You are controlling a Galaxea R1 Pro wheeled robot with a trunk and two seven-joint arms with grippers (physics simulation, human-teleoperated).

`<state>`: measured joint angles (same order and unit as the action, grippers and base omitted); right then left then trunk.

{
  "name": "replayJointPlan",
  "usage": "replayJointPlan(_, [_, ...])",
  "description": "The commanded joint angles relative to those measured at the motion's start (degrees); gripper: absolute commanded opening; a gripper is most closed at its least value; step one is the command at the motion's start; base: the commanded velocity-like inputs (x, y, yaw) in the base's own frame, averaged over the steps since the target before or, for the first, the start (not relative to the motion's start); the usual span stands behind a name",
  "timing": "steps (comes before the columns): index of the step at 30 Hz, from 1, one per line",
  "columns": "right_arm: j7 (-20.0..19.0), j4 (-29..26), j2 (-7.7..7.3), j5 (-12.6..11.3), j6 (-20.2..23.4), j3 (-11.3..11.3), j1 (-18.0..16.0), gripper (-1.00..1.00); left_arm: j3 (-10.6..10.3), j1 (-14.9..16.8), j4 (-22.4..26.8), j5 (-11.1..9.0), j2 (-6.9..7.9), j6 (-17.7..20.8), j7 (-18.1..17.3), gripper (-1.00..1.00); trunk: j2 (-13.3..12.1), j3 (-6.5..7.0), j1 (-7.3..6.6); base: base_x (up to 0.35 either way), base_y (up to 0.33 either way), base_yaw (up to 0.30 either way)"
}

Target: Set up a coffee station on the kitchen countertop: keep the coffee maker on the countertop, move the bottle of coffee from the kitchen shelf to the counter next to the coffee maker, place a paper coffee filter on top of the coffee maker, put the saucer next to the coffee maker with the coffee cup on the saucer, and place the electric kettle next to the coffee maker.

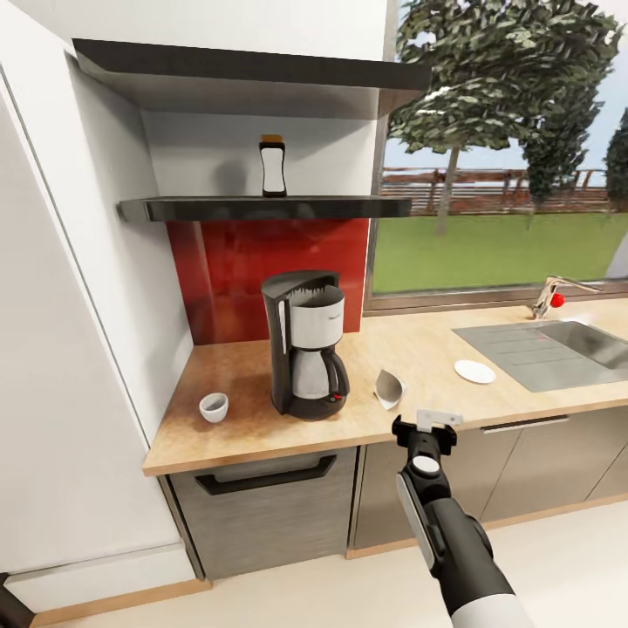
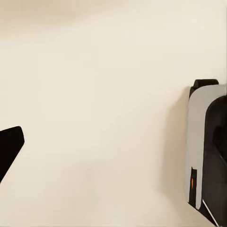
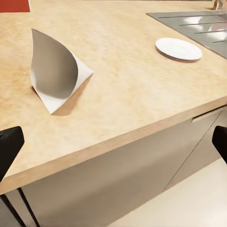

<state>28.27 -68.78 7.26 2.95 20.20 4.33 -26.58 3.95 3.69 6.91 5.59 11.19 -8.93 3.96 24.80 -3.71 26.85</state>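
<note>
The coffee maker [image 1: 305, 349] stands on the kitchen countertop [image 1: 253, 384] in front of the red backsplash. The bottle of coffee [image 1: 273, 166] stands on the kitchen shelf [image 1: 262, 208] above it. Left of the machine sits the coffee cup [image 1: 214, 406]. The paper coffee filter [image 1: 389, 388] [image 3: 54, 71] lies to its right, and the saucer [image 1: 474, 372] [image 3: 178, 48] lies further right near the sink. My right gripper [image 1: 425, 427] [image 3: 113, 146] hovers open at the counter's front edge, just short of the filter. My left gripper [image 2: 113, 149] points at the floor, open and empty. The electric kettle is out of view.
A steel sink [image 1: 541, 349] with a faucet [image 1: 554, 296] is set into the counter at the right, below a window. A white wall closes the counter's left end. Grey cabinet fronts [image 1: 262, 506] run below. A thicker dark shelf [image 1: 253, 70] hangs above.
</note>
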Motion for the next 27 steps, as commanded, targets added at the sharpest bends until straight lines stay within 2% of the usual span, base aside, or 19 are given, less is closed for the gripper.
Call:
replayJointPlan(1, [0.2, 0.3, -0.02, 0.3, 0.2, 0.1, -0.1, 1.0, 0.3, 0.1, 0.3, 0.6, -0.08, -0.6, -0.2, 1.0, 0.1, -0.13, 0.03, 0.0, 0.0, 0.0])
replayJointPlan(5, [0.2, 1.6, -0.04, 0.3, -1.1, 0.3, -0.1, 1.0, 0.4, 0.0, 1.6, 0.7, 0.01, -1.8, -1.5, 1.0, 0.1, -0.13, 0.03, 0.0, 0.0, 0.0])
replayJointPlan(6, [0.2, 12.3, -0.02, 0.3, -5.9, 0.4, -0.1, 1.0, 0.5, 0.0, 5.9, 0.6, 0.14, -9.2, -20.9, 1.0, 0.1, -0.13, 0.03, 0.0, 0.0, 0.0])
replayJointPlan(12, [0.3, 11.9, 0.31, 0.1, -6.2, 0.5, -0.1, 1.0, 0.8, 0.0, 5.9, 0.5, 0.48, -9.0, -21.7, 1.0, 0.1, -0.2, 0.03, 0.0, 0.0, 0.03])
replayJointPlan(23, [0.3, 11.9, 0.39, 0.1, -6.2, 0.4, -0.1, 1.0, 0.9, 0.0, 6.0, 0.5, 0.5, -9.1, -21.6, 1.0, 0.1, -0.83, 0.03, 0.003, -0.001, 0.167])
replayJointPlan(27, [0.3, 11.9, 0.39, 0.1, -6.3, 0.3, -0.1, 1.0, 0.9, 0.0, 6.0, 0.4, 0.5, -9.1, -21.6, 1.0, 0.1, -0.98, 0.03, 0.154, -0.119, 0.095])
